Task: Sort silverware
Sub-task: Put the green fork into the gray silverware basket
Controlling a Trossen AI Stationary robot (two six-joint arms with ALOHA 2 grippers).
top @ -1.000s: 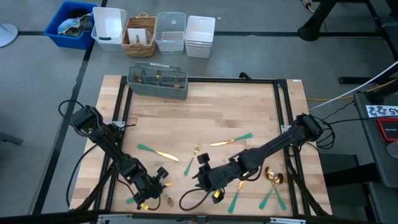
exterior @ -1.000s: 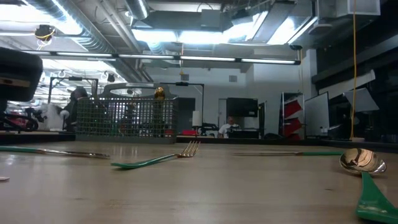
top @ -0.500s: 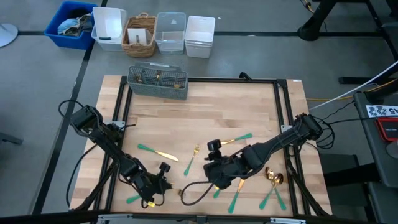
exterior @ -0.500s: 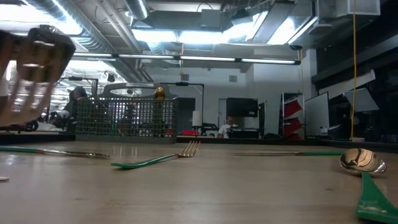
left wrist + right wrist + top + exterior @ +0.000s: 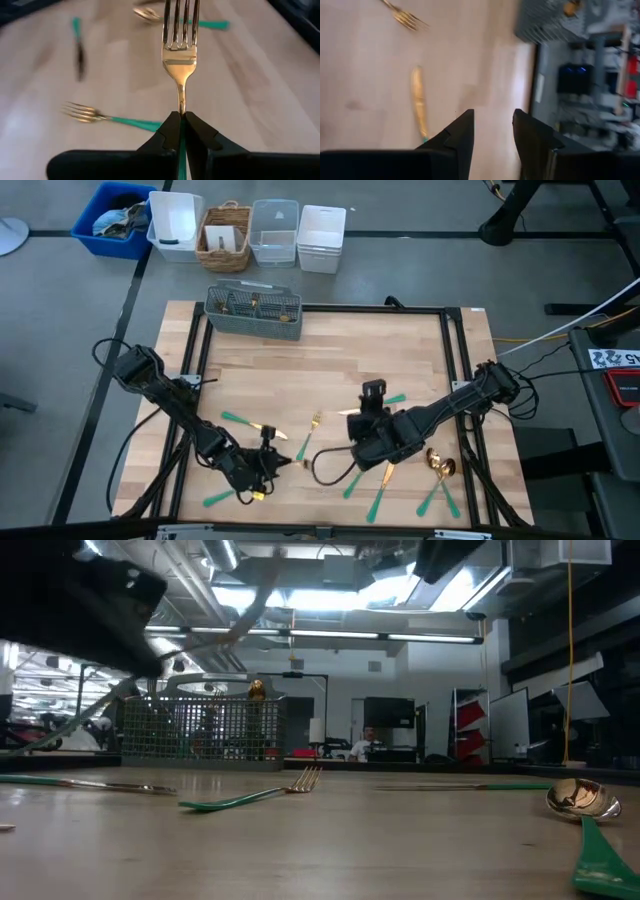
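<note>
My left gripper (image 5: 272,462) is near the table's front left, shut on a fork (image 5: 180,45) with a gold head and a teal handle. My right gripper (image 5: 372,391) hangs open above the table's middle right, over a gold-bladed knife (image 5: 375,406), with nothing between its fingers (image 5: 462,132). More silverware lies flat on the wood: a knife (image 5: 258,426), a fork (image 5: 311,432), spoons (image 5: 438,465) and teal-handled pieces (image 5: 380,492) at the front right. A grey mesh caddy (image 5: 253,313) stands at the far left edge. My left gripper pinches the fork between its two fingers where the gold stem meets the teal handle (image 5: 181,104). The handle (image 5: 181,146) runs back between the fingers, which lie along the fork. The head sticks out ahead, toward the table's right. The fork is lifted clear of the table.
A black frame (image 5: 196,360) borders the wooden top. Beyond the far edge stand a blue bin (image 5: 112,220), white and clear tubs (image 5: 322,238) and a wicker basket (image 5: 225,238). A cable loop (image 5: 322,467) from the right arm hangs over the front middle.
My left gripper, still shut, has risen from the table and swung toward the right with the fork, which is now lifted clear. My right gripper, still open, has gone toward the far right and tipped up from pointing steeply down to slanting.
</note>
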